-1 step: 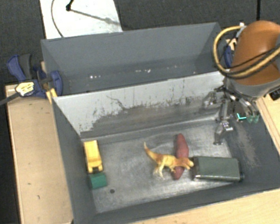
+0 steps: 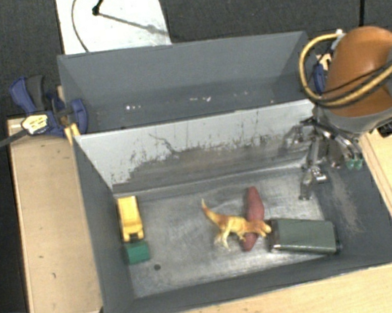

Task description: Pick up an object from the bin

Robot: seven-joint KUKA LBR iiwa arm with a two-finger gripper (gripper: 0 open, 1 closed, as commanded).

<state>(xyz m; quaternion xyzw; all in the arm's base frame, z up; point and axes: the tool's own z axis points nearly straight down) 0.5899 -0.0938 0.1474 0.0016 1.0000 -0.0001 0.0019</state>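
My gripper hangs over the bin's right side, fingers pointing down with a small gap and nothing between them. Below and left of it lies a dark green rectangular block on the bin floor. Beside that block a dark red sausage-shaped piece lies lengthwise. A yellow toy dinosaur rests against and partly over the red piece.
A yellow toy truck stands at the bin's left wall with a small green cube just in front of it. The arm's orange cover and yellow cables sit above the right rim.
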